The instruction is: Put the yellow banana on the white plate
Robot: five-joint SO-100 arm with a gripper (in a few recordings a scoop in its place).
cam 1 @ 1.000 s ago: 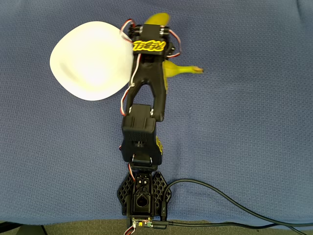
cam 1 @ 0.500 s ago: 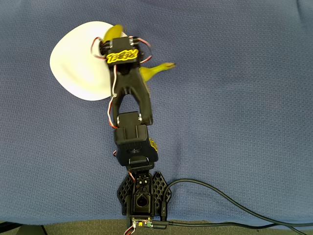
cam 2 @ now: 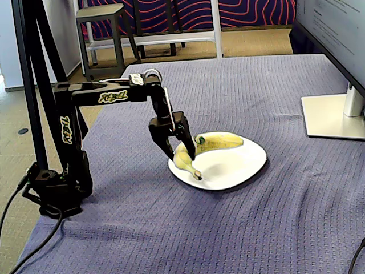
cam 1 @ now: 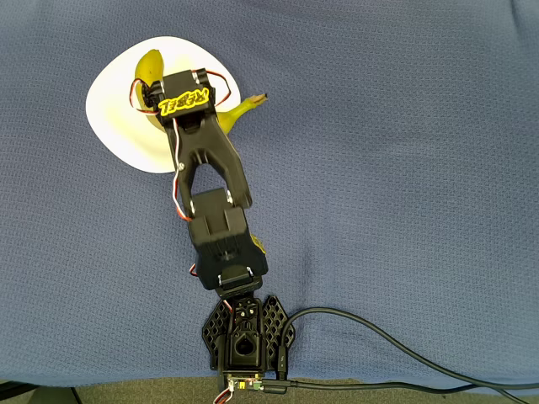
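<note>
Now the gripper point(cam 2: 181, 149) clamps the yellow banana point(cam 2: 212, 142) between its jaws near mid-length, above the white plate point(cam 2: 239, 165); its stem pokes past them.

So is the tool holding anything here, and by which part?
The tool is shut on the banana, gripping it nearer the stem end, above the plate.
</note>
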